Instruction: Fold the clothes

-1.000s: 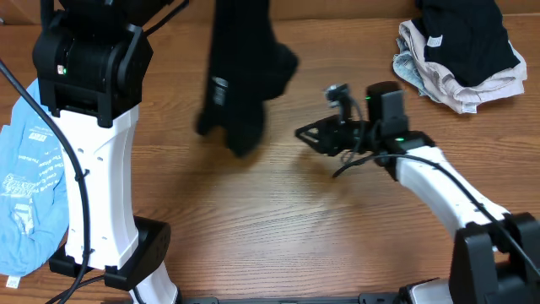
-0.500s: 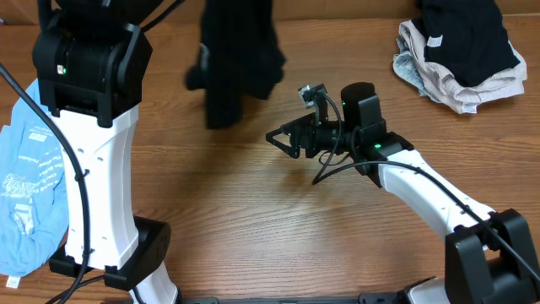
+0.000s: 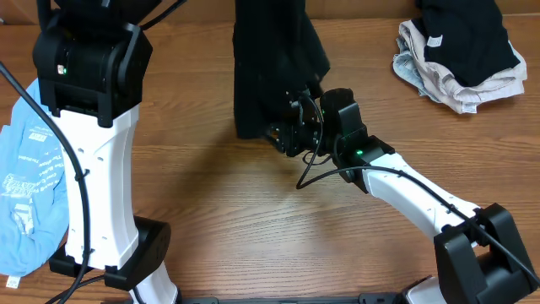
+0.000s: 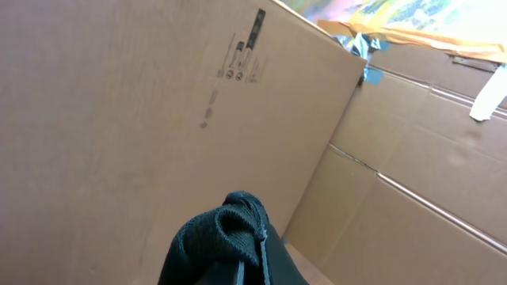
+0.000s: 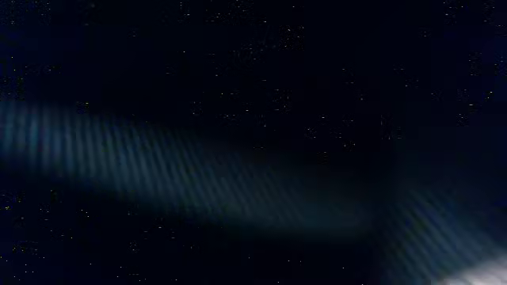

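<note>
The black cloth (image 3: pixel 270 59) hangs in the air near the middle of the far edge of the desk (image 3: pixel 253 219). Its bottom end reaches down toward the wood. The left gripper (image 4: pixel 252 271) is up high and closed on a bunched-up bit of it. The right gripper (image 3: pixel 288 128) pokes into the lower end of the cloth. I cannot tell if it is wide, narrow or pinching, because the cloth covers its camera and all is dark.

I think the job now is to catch a bottom corner. To do it well, the right gripper should grab just one edge, not a thick lump. Then it should pull sideways so the cloth spreads out flat.

The cloth looks soft, floppy and thick, and it hangs in a long wrinkly strip. The desk is smooth brown wood. A soft heap of clothes (image 3: pixel 460 55) — black and pale — sits in the far right corner. A thin blue plastic bag lies at the left edge.
</note>
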